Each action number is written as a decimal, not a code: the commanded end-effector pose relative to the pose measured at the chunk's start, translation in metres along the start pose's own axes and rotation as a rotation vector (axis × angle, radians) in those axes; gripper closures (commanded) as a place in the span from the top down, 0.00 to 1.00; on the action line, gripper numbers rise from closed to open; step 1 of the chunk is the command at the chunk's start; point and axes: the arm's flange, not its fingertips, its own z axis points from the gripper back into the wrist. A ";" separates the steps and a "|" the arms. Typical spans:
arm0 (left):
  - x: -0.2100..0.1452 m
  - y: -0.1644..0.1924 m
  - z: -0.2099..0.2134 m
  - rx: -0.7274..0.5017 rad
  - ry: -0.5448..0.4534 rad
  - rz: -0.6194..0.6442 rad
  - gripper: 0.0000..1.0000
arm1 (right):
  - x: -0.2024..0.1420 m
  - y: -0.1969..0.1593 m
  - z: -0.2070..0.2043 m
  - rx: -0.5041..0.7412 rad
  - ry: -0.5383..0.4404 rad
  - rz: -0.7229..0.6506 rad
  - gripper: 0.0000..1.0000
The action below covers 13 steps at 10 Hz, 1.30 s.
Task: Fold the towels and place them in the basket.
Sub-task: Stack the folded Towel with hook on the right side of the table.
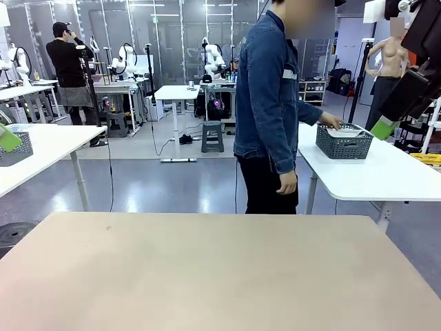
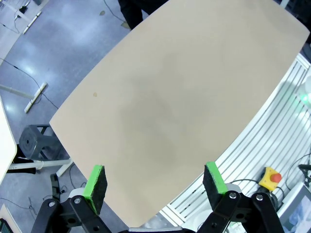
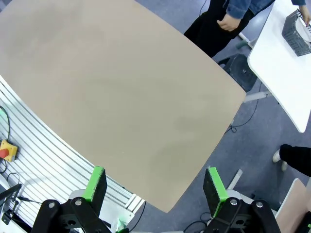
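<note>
The dark grey mesh basket (image 1: 343, 143) stands on a white side table at the right, beyond my beige table (image 1: 207, 276). Something pale, probably a towel (image 1: 344, 132), lies inside it. A person in a denim jacket (image 1: 272, 89) stands at the far edge with one hand (image 1: 331, 124) on the basket's rim. The basket (image 3: 296, 31) also sits at the top right corner of the right wrist view. My left gripper (image 2: 155, 177) hangs open high above the bare beige tabletop (image 2: 170, 97). My right gripper (image 3: 155, 179) is open too, over the table's other end (image 3: 107, 87).
The white side table (image 1: 372, 172) stands apart from mine, with floor between them. Another grey mesh basket (image 1: 17, 148) rests on a white table at the far left. Emergency stop buttons (image 2: 269, 178) (image 3: 5, 150) sit on the slatted frame beside my table.
</note>
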 end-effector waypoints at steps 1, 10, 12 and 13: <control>0.001 -0.001 0.002 0.008 -0.003 -0.003 1.00 | 0.000 0.000 0.000 0.002 -0.001 0.013 1.00; 0.001 -0.001 0.002 0.008 -0.003 -0.003 1.00 | 0.000 0.000 0.000 0.002 -0.001 0.013 1.00; 0.001 -0.001 0.002 0.008 -0.003 -0.003 1.00 | 0.000 0.000 0.000 0.002 -0.001 0.013 1.00; 0.001 -0.001 0.002 0.008 -0.003 -0.003 1.00 | 0.000 0.000 0.000 0.002 -0.001 0.013 1.00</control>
